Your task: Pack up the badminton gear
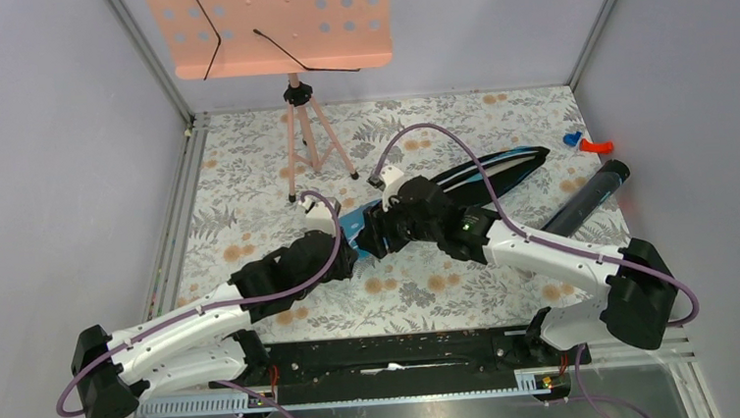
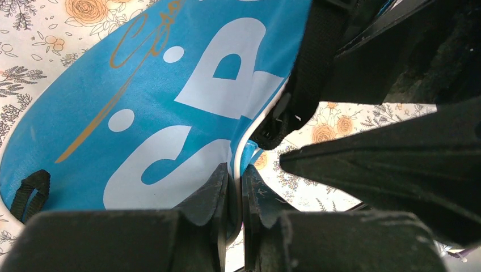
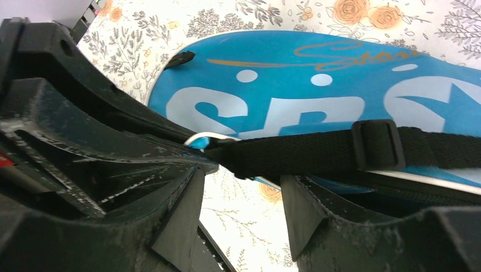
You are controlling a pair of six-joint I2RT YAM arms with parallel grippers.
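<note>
Blue fabric fills both wrist views: the racket bag (image 1: 493, 173) lies slantwise across the middle of the floral table (image 1: 245, 169), with its narrow end pointing to the far right and its broad end under our two hands. Our left hand (image 2: 235, 190) is pressed together on the bag's white-piped edge. The piping is caught between its fingers (image 2: 212, 190), and the big white "SP" lettering sits just beyond. Our right hand (image 3: 241, 190) comes in from the other side, facing the left one. Its fingers (image 3: 309, 212) stand spread, and the bag's black strap (image 3: 295, 154) with its buckle (image 3: 377, 144) runs across just past their tips; we cannot tell whether they touch it. We see the black tube (image 1: 587, 197) lying on the table to the right of the bag, near it but apart. At the far edge stands the peach music stand (image 1: 279, 23).
</note>
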